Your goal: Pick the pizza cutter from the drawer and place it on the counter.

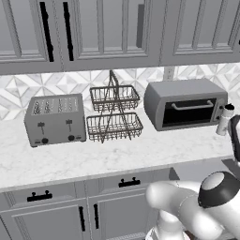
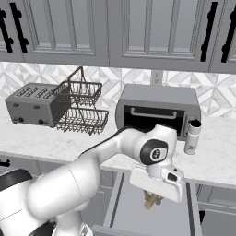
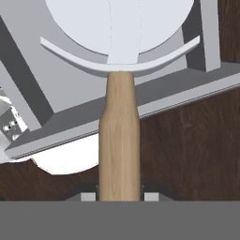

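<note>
Grey kitchen, marble counter (image 2: 216, 161) bearing a toaster oven (image 2: 159, 110). Gripper (image 2: 154, 199) clenched on the pizza cutter (image 3: 119, 117) by its tan handle (blade pointing away), item hanging above the open drawer (image 2: 133, 207), evidently lifted for transfer counterward.

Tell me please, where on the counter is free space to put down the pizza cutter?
The counter is bare along its front edge, before the toaster and wire basket rack. The back row is crowded, also by the toaster oven and shaker.
</note>
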Controlling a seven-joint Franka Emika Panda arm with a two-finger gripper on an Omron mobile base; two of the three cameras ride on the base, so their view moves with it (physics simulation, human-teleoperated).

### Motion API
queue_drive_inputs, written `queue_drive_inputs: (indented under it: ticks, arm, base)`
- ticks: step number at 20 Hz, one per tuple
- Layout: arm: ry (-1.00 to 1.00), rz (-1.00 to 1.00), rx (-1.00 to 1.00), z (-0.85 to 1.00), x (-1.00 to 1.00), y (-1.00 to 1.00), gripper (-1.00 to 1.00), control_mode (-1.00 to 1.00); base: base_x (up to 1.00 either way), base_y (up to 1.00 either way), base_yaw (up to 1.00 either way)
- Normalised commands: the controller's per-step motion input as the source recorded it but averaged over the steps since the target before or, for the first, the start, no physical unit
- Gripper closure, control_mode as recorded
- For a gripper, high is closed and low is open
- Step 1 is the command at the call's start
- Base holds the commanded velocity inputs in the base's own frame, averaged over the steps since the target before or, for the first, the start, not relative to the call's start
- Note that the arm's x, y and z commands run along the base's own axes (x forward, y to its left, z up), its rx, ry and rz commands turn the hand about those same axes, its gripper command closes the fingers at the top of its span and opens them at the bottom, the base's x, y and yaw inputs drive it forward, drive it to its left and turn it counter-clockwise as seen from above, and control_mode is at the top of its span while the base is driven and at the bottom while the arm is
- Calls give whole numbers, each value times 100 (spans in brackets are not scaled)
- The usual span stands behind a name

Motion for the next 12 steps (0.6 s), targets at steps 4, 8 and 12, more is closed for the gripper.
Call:
queue_drive_inputs:
  ticks: [4,8,12]
  arm:
    - [-10,0,3,83,23,0,100,-100]
    - [-12,0,4,59,62,16,100,-100]
    - [-8,2,1,9,92,34,100,-100]
  base:
    - [0,0,0]
    - [0,0,0]
    - [0,0,0]
